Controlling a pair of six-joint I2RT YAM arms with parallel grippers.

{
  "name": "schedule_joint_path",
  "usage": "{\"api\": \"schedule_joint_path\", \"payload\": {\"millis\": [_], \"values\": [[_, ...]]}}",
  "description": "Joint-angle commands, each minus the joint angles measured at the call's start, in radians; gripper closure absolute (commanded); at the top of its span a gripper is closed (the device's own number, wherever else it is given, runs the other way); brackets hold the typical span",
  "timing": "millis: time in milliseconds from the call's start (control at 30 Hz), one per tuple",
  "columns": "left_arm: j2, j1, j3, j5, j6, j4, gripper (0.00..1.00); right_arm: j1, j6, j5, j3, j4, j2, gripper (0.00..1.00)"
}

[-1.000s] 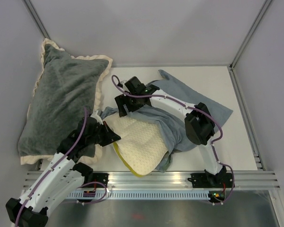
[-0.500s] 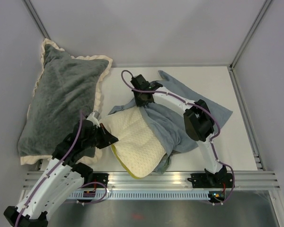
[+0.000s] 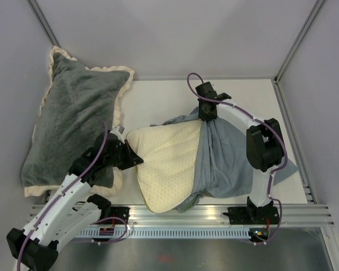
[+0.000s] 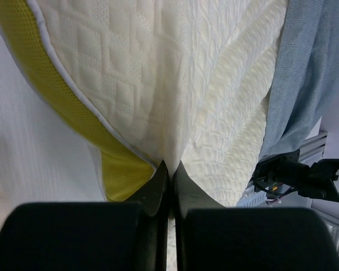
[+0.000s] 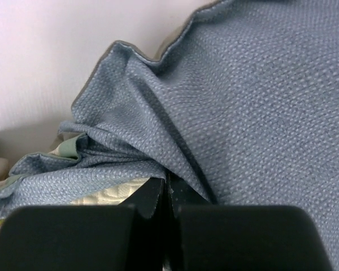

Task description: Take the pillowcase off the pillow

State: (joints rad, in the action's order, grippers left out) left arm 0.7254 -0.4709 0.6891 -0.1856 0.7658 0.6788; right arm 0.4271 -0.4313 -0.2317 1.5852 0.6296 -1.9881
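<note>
The cream-white quilted pillow (image 3: 168, 161) lies near the middle of the white surface (image 3: 158, 101). Its left half is bare and its right half sits inside the grey-blue pillowcase (image 3: 229, 164), which bunches across the pillow's right side and trails beyond it toward the surface's right edge. The left claw (image 3: 139, 160) is clamped shut on the pillow's left corner, where the left wrist view shows its two dark fingers (image 4: 156, 189) pinching the quilted fabric right beside the yellow-green edge band (image 4: 51, 84). At the pillow's far right corner, the right claw (image 3: 207, 118) is closed on a gathered fold of the pillowcase, the cloth puckering into creases that run to its tips. In the right wrist view, a sliver of sage-green cloth and cream quilting peeks out beneath those folds. A larger dark grey plush pillow (image 3: 73, 118) with a cream ruffle rests to the left of the pillow, at the surface's left edge.
</note>
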Motion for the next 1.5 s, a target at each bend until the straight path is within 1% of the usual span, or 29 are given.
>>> {"api": "schedule_joint_path", "payload": {"millis": [0,67,133,233,400,467,533,600,733,833,900,933,967,1000,1033,1067,1100,1133,1167,1200,1267,1367,1467], "values": [[0.087,0.000,0.095,-0.002,-0.079,-0.022,0.98,-0.027,0.005,-0.159,-0.088,-0.042,0.090,1.00],[0.170,0.002,0.141,0.006,-0.106,-0.030,0.98,-0.027,0.003,-0.155,-0.125,-0.064,0.141,1.00],[0.218,0.002,0.179,0.028,-0.120,-0.041,0.98,-0.027,0.002,-0.156,-0.171,-0.080,0.172,1.00],[0.288,0.002,0.197,0.047,-0.134,-0.051,0.98,-0.027,-0.001,-0.130,-0.212,-0.088,0.234,1.00],[0.260,0.003,0.136,0.037,-0.079,-0.123,0.98,-0.022,-0.009,0.064,-0.321,-0.184,0.310,1.00],[0.235,0.002,0.069,0.000,-0.030,-0.198,0.98,-0.001,0.006,0.095,-0.343,-0.215,0.334,1.00],[0.194,0.002,-0.012,-0.049,0.024,-0.286,0.98,0.021,0.017,0.086,-0.335,-0.211,0.333,1.00],[0.181,0.002,-0.051,-0.072,0.038,-0.304,0.98,0.027,0.016,0.071,-0.326,-0.190,0.330,1.00],[0.181,0.002,-0.039,-0.069,0.009,-0.251,0.98,0.033,0.002,0.031,-0.366,-0.200,0.345,1.00],[0.172,0.002,-0.042,-0.075,0.000,-0.240,0.98,0.039,-0.004,0.000,-0.415,-0.220,0.356,0.96],[0.175,0.002,-0.046,-0.106,-0.017,-0.229,0.98,0.055,0.008,-0.024,-0.439,-0.220,0.367,0.75],[0.180,0.002,-0.049,-0.124,-0.026,-0.232,0.98,0.061,0.017,-0.043,-0.445,-0.215,0.371,0.61],[0.186,0.002,-0.053,-0.156,-0.034,-0.234,0.98,0.067,0.020,-0.087,-0.449,-0.209,0.376,0.36],[0.189,0.002,-0.062,-0.169,-0.045,-0.234,0.96,0.076,0.022,-0.104,-0.449,-0.190,0.385,0.24],[0.192,0.002,-0.065,-0.181,-0.052,-0.234,0.86,0.081,0.028,-0.122,-0.449,-0.182,0.390,0.15],[0.189,0.002,-0.066,-0.189,-0.059,-0.226,0.79,0.084,0.029,-0.141,-0.444,-0.171,0.393,0.02],[0.181,0.002,-0.066,-0.181,-0.072,-0.202,0.69,0.087,0.031,-0.150,-0.442,-0.150,0.396,0.02],[0.171,0.002,-0.065,-0.175,-0.079,-0.184,0.47,0.087,0.031,-0.159,-0.441,-0.139,0.399,0.02],[0.157,0.002,-0.065,-0.145,-0.085,-0.168,0.37,0.087,0.022,-0.172,-0.439,-0.119,0.405,0.02],[0.125,0.002,-0.056,-0.117,-0.085,-0.119,0.09,0.087,0.017,-0.184,-0.444,-0.117,0.429,0.02],[0.089,0.002,-0.034,-0.053,-0.088,-0.075,0.00,0.087,-0.004,-0.187,-0.484,-0.142,0.463,0.02],[0.031,0.002,0.027,0.003,-0.109,0.013,0.00,0.087,-0.053,-0.208,-0.531,-0.159,0.525,0.02],[-0.010,0.002,0.072,0.008,-0.088,0.085,0.00,0.085,-0.047,-0.225,-0.521,-0.130,0.545,0.02]]}}
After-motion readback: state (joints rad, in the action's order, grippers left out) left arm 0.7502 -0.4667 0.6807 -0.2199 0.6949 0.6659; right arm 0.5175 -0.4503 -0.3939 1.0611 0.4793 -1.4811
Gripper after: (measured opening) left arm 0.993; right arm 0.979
